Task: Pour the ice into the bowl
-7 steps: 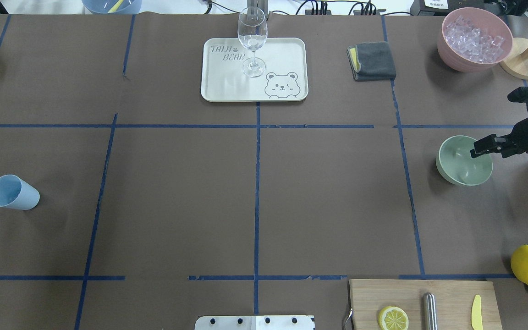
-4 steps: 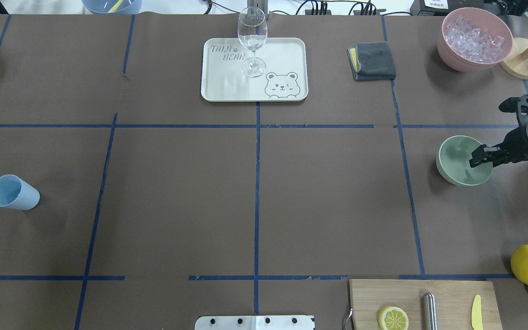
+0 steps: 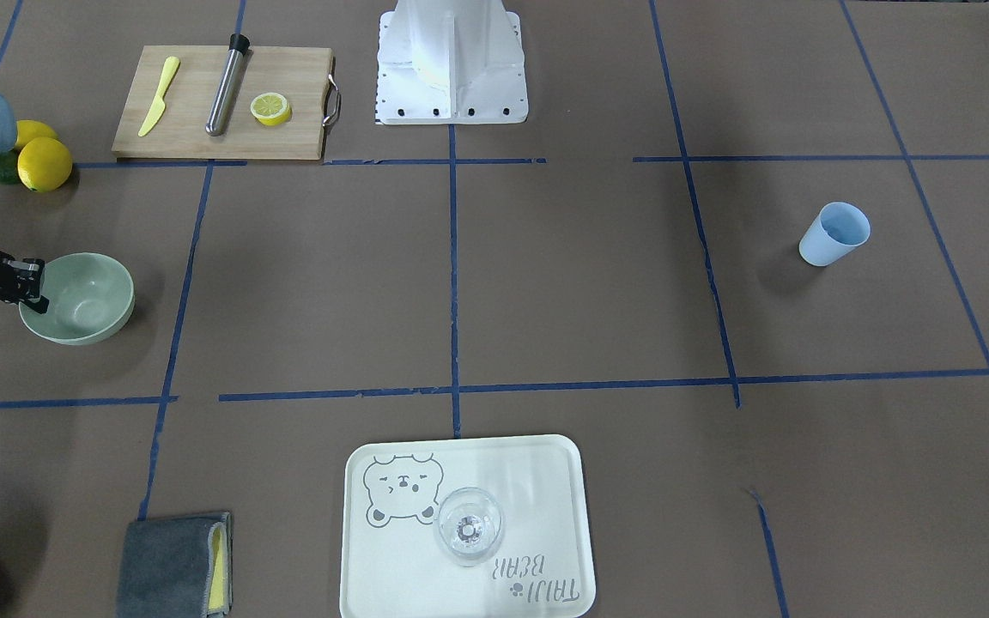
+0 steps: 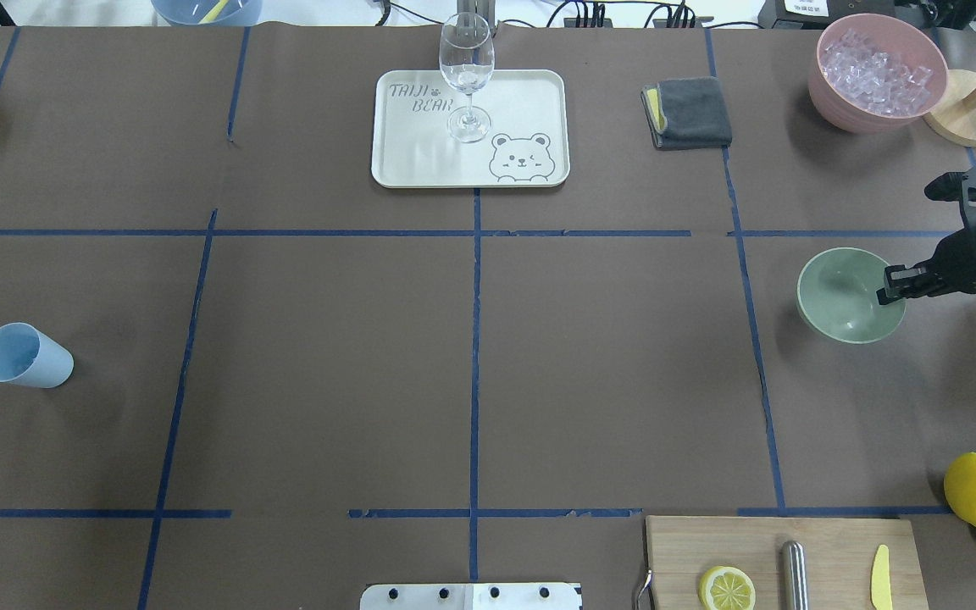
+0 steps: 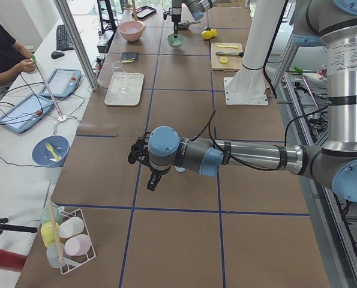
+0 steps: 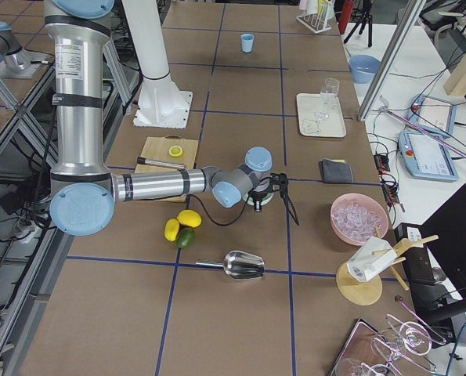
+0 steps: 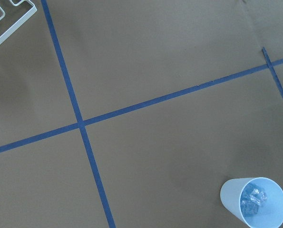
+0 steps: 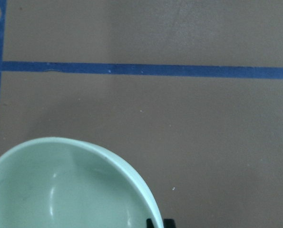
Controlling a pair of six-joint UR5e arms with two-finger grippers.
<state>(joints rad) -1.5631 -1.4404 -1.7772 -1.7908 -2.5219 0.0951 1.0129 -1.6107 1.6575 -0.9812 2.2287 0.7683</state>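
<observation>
A: What should the robot mind in this step?

B: The right gripper grips the round pale mint-green bowl by its rim, so the job looks like placing the bowl for the pour. A smooth, thin rim pinched on one side lets a bowl swing or slip. The arm should go slowly, hold the bowl level and set it down flat before letting go.

A: Where is the bowl?

B: It is to the robot's right of the cream rectangular tray with the bear print, and nearer the robot than that tray. It is empty. Whether it rests on the table or hangs just off it cannot be told.

A: And the ice?

B: The small clear ice cubes lie in the bottom of the light blue plastic cup. The cup stands far to the robot's left of the tray, well apart from the bowl. The two likely have to meet somewhere in front of the tray.

A: How does the right gripper stand?

B: It is nearly closed. One finger is inside the rim and one outside, clamped on the bowl's wall on the side away from the tray. It touches nothing else.

A: The left gripper?

B: The left gripper hangs over the table near the cup. Only the side camera shows it, so its opening cannot be told.
</observation>
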